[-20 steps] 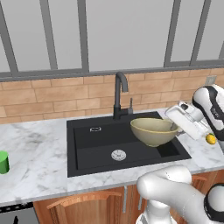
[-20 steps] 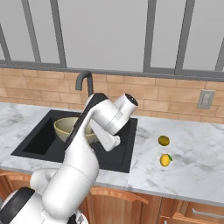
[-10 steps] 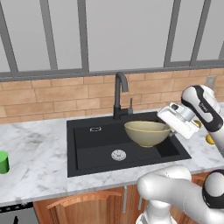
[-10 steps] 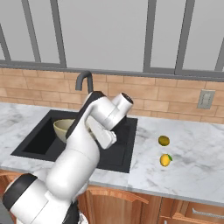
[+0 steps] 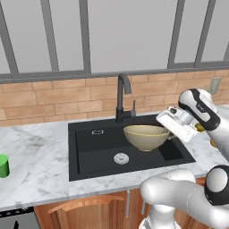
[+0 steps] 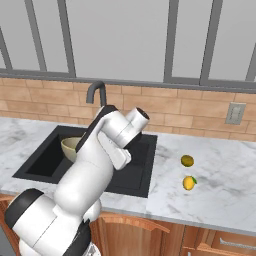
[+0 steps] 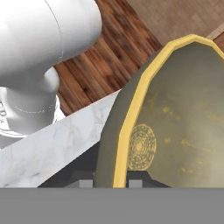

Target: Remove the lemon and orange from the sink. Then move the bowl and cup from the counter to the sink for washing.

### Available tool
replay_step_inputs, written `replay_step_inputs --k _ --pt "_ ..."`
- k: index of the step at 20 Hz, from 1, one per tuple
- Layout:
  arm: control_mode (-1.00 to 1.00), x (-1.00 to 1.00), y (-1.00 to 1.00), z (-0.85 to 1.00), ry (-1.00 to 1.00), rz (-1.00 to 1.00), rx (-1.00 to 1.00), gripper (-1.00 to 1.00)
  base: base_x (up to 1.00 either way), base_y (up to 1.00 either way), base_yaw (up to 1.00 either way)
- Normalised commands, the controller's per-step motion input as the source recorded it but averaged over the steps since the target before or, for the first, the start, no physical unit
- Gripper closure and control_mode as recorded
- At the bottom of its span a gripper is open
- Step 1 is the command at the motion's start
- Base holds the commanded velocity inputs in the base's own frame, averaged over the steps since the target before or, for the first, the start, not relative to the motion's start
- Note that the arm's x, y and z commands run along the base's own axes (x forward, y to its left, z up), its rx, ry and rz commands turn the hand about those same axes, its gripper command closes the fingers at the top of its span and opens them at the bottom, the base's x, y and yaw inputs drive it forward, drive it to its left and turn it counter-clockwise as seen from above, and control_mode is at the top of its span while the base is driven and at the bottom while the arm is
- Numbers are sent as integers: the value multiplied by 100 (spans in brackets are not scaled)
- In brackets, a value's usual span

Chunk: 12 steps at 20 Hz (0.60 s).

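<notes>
The golden-tan bowl (image 5: 146, 136) with a pale yellow rim hangs over the right half of the black sink (image 5: 96, 152). My gripper (image 5: 169, 132) is shut on its right rim. In the hand view the rim runs down between my two fingertips, with the gripper (image 7: 112, 182) pinching it and the bowl's inside (image 7: 183, 122) to the right. From the right base view the bowl (image 6: 70, 146) peeks out behind my arm. The lemon (image 6: 189, 182) and the orange (image 6: 187, 160) lie on the counter right of the sink (image 6: 40, 159). The green cup (image 5: 3, 165) stands at the counter's far left.
A tall black faucet (image 5: 123, 95) rises behind the basin, just behind the bowl. A round silver drain (image 5: 120, 158) sits in the sink floor. A brick backsplash and a window run along the back, with a wall outlet (image 6: 235, 113) at the right.
My gripper has carried the bowl leftward, from over the sink's right edge to farther over the basin. The fruit and the cup have not moved.
</notes>
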Motion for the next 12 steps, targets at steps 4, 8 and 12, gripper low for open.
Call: replay_step_inputs --k 4,8,12 --pt "-100 7 9 -17 -5 0 0 100 0 0 0" --pt "-100 9 11 -16 -7 0 0 100 0 0 0" --pt "-100 10 12 -17 -11 0 0 100 0 0 0"
